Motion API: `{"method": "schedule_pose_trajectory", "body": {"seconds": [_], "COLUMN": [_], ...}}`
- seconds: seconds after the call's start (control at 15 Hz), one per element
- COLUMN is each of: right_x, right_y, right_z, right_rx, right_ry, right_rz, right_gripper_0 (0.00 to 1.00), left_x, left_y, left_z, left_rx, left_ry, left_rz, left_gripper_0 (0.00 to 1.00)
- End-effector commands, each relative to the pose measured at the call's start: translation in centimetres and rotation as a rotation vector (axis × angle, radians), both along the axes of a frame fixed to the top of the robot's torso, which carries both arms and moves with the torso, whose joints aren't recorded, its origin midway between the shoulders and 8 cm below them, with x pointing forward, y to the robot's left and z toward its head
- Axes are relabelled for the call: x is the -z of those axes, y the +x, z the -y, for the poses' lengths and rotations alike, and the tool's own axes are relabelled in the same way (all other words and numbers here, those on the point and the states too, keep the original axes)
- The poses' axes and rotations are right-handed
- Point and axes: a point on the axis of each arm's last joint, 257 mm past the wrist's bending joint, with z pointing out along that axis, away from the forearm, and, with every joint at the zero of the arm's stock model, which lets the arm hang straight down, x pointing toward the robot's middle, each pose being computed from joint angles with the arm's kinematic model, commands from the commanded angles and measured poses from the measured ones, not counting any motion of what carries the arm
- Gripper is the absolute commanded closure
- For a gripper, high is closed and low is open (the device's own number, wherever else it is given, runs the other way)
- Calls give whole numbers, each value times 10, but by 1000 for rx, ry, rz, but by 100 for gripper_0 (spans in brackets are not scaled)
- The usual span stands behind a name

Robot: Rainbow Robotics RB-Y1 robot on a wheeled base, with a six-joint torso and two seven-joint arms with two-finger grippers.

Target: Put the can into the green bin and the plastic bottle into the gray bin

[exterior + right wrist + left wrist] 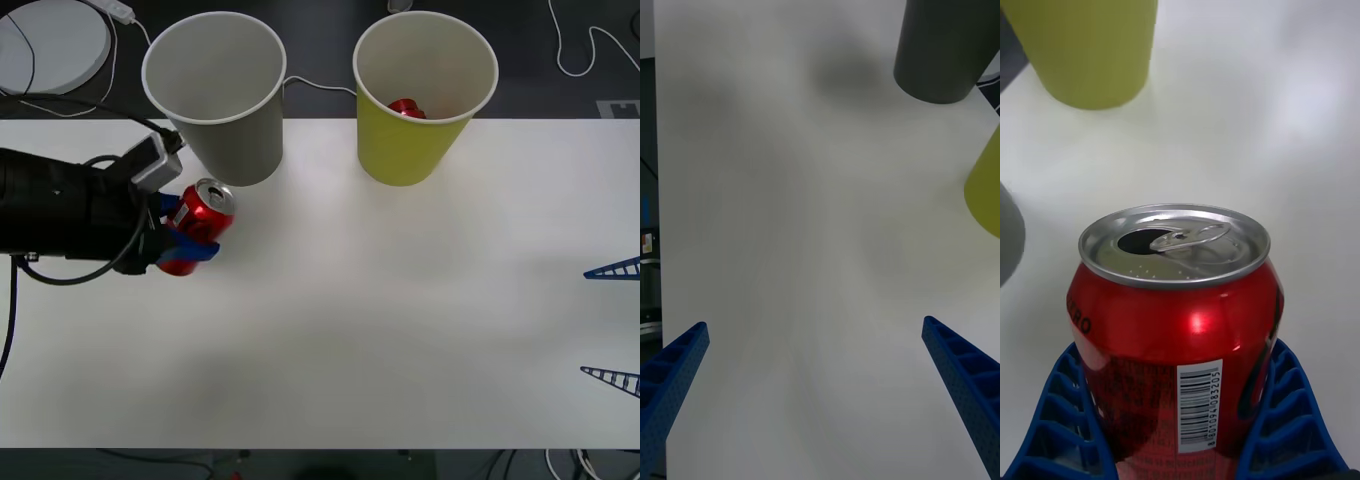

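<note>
A red can (205, 211) with a silver top is held at the left side of the table, just in front of the gray bin (236, 150). My left gripper (190, 233) is shut on the can, its blue fingers (1289, 420) pressing both sides of the can (1176, 315). The can leans with its open top toward the bins. The green bin (410, 152) stands to the right of the gray one, with something red (405, 108) lying inside. My right gripper (584, 322) waits open at the table's right edge, nothing between its fingers (962, 382). The plastic bottle is out of view.
The white table (350, 330) stretches wide between the two arms. Behind its far edge lie a round white disc (50, 40) and some cables (580, 60). The right wrist view shows the gray bin (940, 52) and the green bin (986, 187) far ahead.
</note>
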Motion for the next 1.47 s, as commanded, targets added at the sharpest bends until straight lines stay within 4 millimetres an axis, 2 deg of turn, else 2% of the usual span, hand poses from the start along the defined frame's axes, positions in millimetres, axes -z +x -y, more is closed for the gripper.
{"method": "schedule_pose_trajectory", "body": {"seconds": [0.07, 0.13, 0.33, 0.53, 0.73, 0.93, 1.27, 1.47], "right_x": [0, 0, 0, 0, 0, 0, 0, 0], "right_y": [0, 0, 0, 0, 0, 0, 0, 0], "right_z": [0, 0, 0, 0, 0, 0, 0, 0], "right_rx": [0, 0, 0, 0, 0, 0, 0, 0], "right_ry": [0, 0, 0, 0, 0, 0, 0, 0], "right_rz": [0, 0, 0, 0, 0, 0, 0, 0], "right_gripper_0": [0, 0, 0, 0, 0, 0, 0, 0], "left_x": [-24, -38, -99, -142, -192, -221, -240, -251], "left_y": [23, 31, 45, 49, 65, 73, 86, 88], "left_z": [7, 11, 32, 50, 70, 100, 148, 191], "left_rx": [-67, -78, -74, -50, -12, 12, 56, 88], "left_ry": [13, 10, -63, -109, -124, -102, -16, -10], "left_rz": [36, 60, 127, 174, 226, 226, 227, 214], "left_gripper_0": [100, 100, 100, 100, 100, 100, 100, 100]}}
